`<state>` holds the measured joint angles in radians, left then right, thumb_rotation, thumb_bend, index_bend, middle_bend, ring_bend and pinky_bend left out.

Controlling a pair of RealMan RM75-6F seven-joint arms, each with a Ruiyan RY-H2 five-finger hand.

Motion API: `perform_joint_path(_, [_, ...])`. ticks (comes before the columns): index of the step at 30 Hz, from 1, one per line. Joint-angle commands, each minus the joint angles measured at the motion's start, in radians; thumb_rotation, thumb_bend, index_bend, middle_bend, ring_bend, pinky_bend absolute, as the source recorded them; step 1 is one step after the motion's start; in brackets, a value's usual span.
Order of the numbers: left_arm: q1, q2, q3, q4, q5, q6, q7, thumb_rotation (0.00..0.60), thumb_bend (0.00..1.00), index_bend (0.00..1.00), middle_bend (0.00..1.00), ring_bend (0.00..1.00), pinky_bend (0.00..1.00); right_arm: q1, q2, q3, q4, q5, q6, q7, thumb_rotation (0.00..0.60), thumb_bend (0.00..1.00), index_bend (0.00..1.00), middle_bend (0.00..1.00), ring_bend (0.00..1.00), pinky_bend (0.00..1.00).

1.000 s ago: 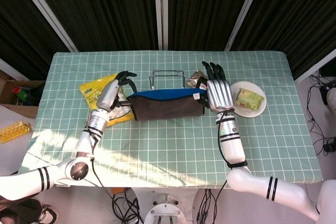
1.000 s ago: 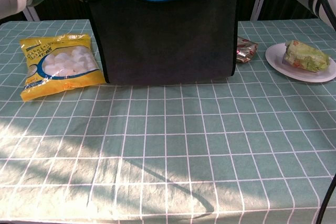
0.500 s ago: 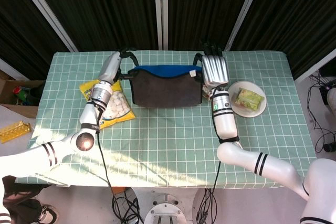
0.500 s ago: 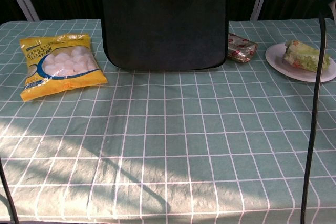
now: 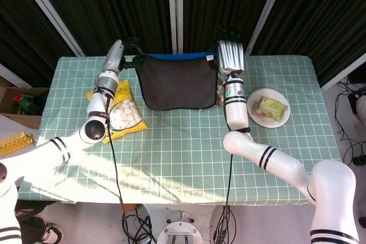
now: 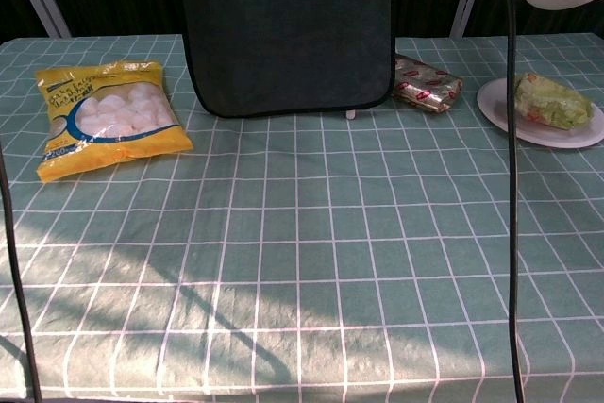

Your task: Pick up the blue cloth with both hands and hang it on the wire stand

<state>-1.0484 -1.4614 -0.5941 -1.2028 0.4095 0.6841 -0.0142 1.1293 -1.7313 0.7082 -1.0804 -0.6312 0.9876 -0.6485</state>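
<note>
you've raised the blue cloth (image 5: 174, 81) higher and carried it toward the top centre of the head view. your left hand (image 5: 117, 55) and right hand (image 5: 231, 55) each hold a top corner. lifting is done; draping it over the wire stand, hidden behind, remains.
</note>
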Motion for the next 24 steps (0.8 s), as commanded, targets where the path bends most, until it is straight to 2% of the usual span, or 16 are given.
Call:
perform_joint_path(1, [-0.055, -0.01, 0.033, 0.109, -0.154, -0.103, 0.021, 0.6, 0.38, 0.07, 0.04, 0.08, 0.13, 0.102, -0.075, 0.039, 0.171, 0.215, -0.061, -0.058, 0.6, 0.33, 0.04, 0.0, 0.0, 0.0])
perform_joint_path(2, [-0.07, -0.025, 0.039, 0.146, -0.188, -0.099, 0.026, 0.6, 0.34, 0.0, 0.01, 0.08, 0.12, 0.124, -0.091, 0.052, 0.22, 0.245, -0.066, -0.056, 0.6, 0.3, 0.0, 0.0, 0.0, 0.0])
perform_joint_path(5, [-0.102, -0.03, 0.076, 0.209, -0.289, -0.144, 0.069, 0.597, 0.25, 0.0, 0.0, 0.08, 0.11, 0.161, -0.111, 0.064, 0.305, 0.297, -0.114, -0.06, 0.6, 0.2, 0.0, 0.0, 0.0, 0.0])
perform_joint_path(7, [-0.117, -0.024, 0.089, 0.23, -0.341, -0.156, 0.086, 0.591, 0.21, 0.0, 0.0, 0.06, 0.1, 0.172, -0.111, 0.061, 0.327, 0.311, -0.143, -0.064, 0.6, 0.18, 0.0, 0.0, 0.0, 0.0])
perform_joint_path(10, [-0.126, -0.01, 0.103, 0.241, -0.372, -0.156, 0.102, 0.585, 0.19, 0.0, 0.0, 0.05, 0.1, 0.173, -0.098, 0.053, 0.325, 0.316, -0.165, -0.054, 0.6, 0.16, 0.0, 0.0, 0.0, 0.0])
perform_joint_path(14, [-0.127, 0.003, 0.103, 0.227, -0.396, -0.106, 0.104, 0.587, 0.18, 0.0, 0.0, 0.05, 0.1, 0.171, -0.084, 0.047, 0.307, 0.323, -0.153, -0.041, 0.6, 0.14, 0.0, 0.0, 0.0, 0.0])
perform_joint_path(19, [-0.111, 0.035, 0.095, 0.163, -0.382, -0.055, 0.104, 0.587, 0.17, 0.0, 0.0, 0.05, 0.09, 0.151, -0.049, 0.033, 0.22, 0.322, -0.132, -0.022, 0.6, 0.1, 0.0, 0.0, 0.0, 0.0])
perform_joint_path(20, [-0.104, 0.04, 0.088, 0.148, -0.36, -0.04, 0.092, 0.566, 0.17, 0.0, 0.0, 0.04, 0.09, 0.14, -0.036, 0.028, 0.189, 0.314, -0.124, -0.015, 0.6, 0.09, 0.0, 0.0, 0.0, 0.0])
perform_joint_path(23, [-0.057, 0.076, 0.055, 0.043, -0.244, 0.013, 0.029, 0.372, 0.16, 0.0, 0.0, 0.03, 0.1, 0.076, 0.031, -0.001, 0.037, 0.251, -0.077, 0.022, 0.6, 0.12, 0.0, 0.0, 0.0, 0.0])
perform_joint_path(24, [-0.024, 0.106, 0.049, -0.029, -0.168, 0.03, 0.004, 0.342, 0.17, 0.0, 0.0, 0.03, 0.1, 0.036, 0.069, -0.019, -0.046, 0.208, -0.048, 0.042, 0.6, 0.12, 0.0, 0.0, 0.0, 0.0])
